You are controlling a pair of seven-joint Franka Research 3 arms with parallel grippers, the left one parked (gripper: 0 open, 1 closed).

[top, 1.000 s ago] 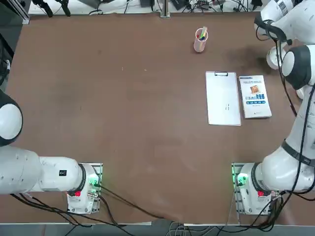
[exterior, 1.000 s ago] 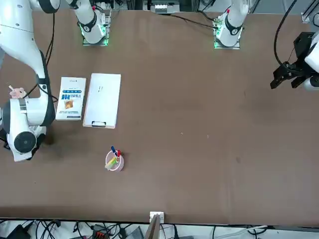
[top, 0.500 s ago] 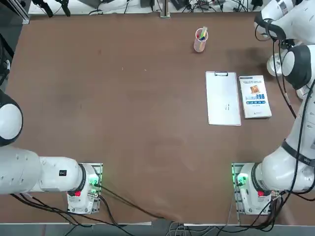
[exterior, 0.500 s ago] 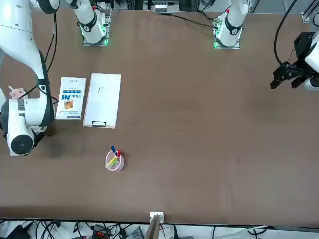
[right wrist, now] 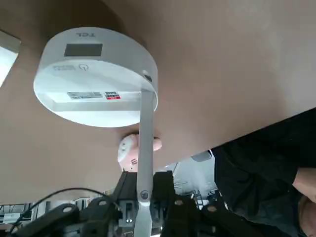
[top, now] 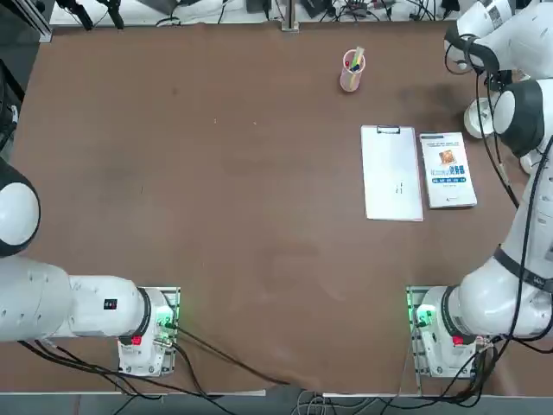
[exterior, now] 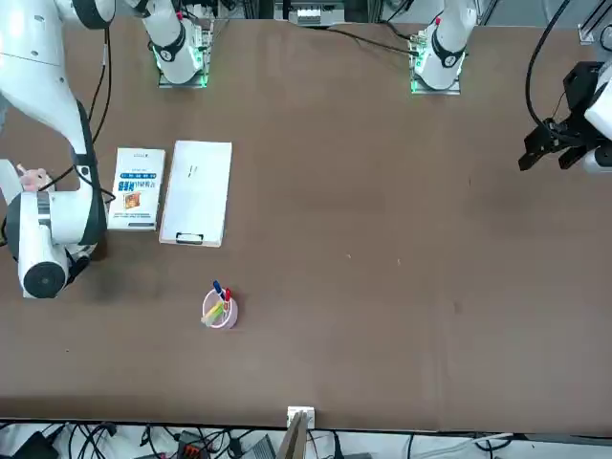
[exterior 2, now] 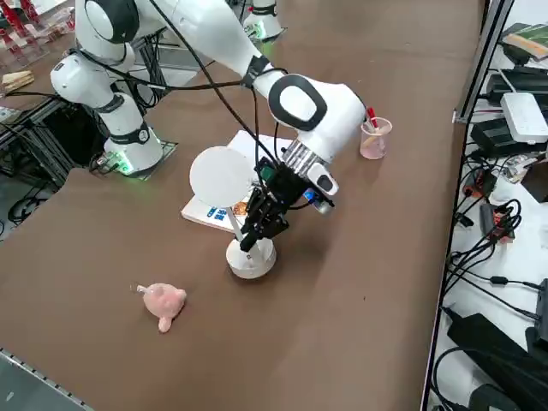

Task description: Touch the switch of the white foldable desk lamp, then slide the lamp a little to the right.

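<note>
right gripper point(exterior 2: 254, 235) fingers closed on the stem, low over round base of small white foldable desk lamp point(exterior 2: 248, 255), far right table edge. switch contact unclear; rightward slide not evident.

Top view: lamp point(top: 478, 118) at right edge, mostly hidden behind the arm. Switch too small to discern except in right wrist view. Front view: pink toy point(exterior: 34, 177) at left edge, partly covered. Hand point(exterior 2: 254, 237) fingertips hidden against lamp base.
</note>
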